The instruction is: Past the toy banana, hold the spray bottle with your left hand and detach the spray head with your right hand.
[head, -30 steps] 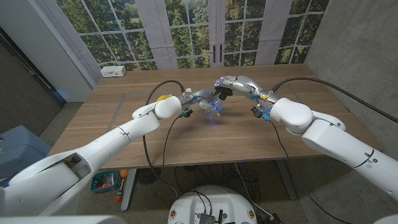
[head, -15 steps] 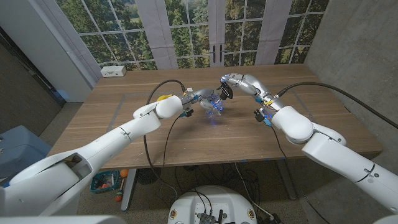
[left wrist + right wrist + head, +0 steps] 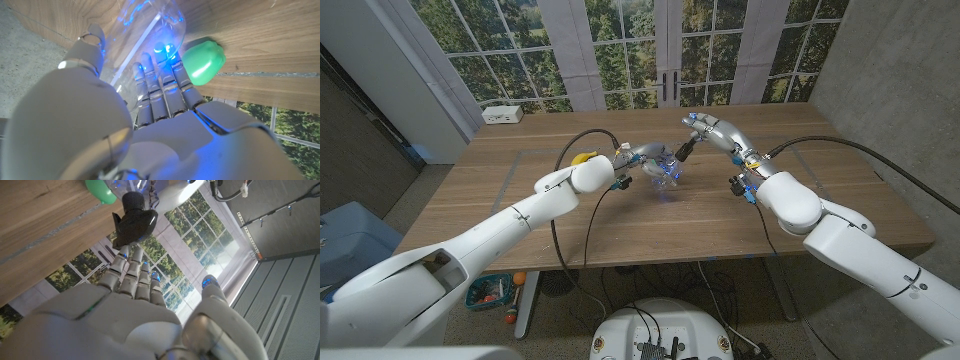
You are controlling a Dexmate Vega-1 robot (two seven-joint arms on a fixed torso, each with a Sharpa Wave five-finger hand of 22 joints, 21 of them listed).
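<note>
Past the yellow toy banana [image 3: 582, 157], my left hand [image 3: 642, 154] grips a clear spray bottle [image 3: 663, 172] just above the table. The left wrist view shows the fingers [image 3: 162, 85] wrapped around the bottle [image 3: 145, 30]. My right hand [image 3: 708, 127] is to the bottle's right and touches the black spray head [image 3: 682, 150]. In the right wrist view the fingertips [image 3: 131, 260] touch the spray head [image 3: 134, 222] at the bottle's mouth. I cannot tell whether the head and bottle still join.
A green rounded object [image 3: 202, 62] lies on the wooden table [image 3: 650, 225] beside the bottle, also seen as a green shape [image 3: 100, 191] in the right wrist view. A white box [image 3: 502, 114] sits at the back left corner. Windows stand behind the table.
My right hand has drawn to the right and slightly back, while the black spray head has stayed at the bottle. The left hand and bottle have stayed in place.
</note>
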